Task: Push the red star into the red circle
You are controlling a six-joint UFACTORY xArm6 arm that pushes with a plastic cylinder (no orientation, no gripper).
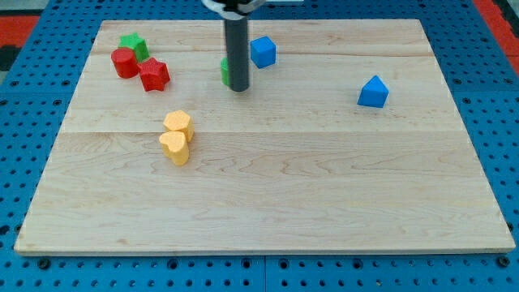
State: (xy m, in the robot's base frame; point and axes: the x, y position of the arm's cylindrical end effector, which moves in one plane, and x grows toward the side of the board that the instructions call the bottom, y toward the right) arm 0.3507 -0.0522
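Observation:
The red star (154, 75) lies at the view's upper left, touching the red circle (125, 62) on its left. A green star (133, 45) sits just above the red circle, touching it. The dark rod comes down from the view's top, and my tip (238, 86) rests on the board well to the right of the red star. A green block (225, 71), shape unclear, is mostly hidden behind the rod's left side.
A blue block (263, 51) sits just right of the rod. A blue triangular block (373, 92) is at the right. A yellow hexagon (178, 124) and a yellow heart (174, 148) touch each other at centre-left. The wooden board (324, 203) lies on blue pegboard.

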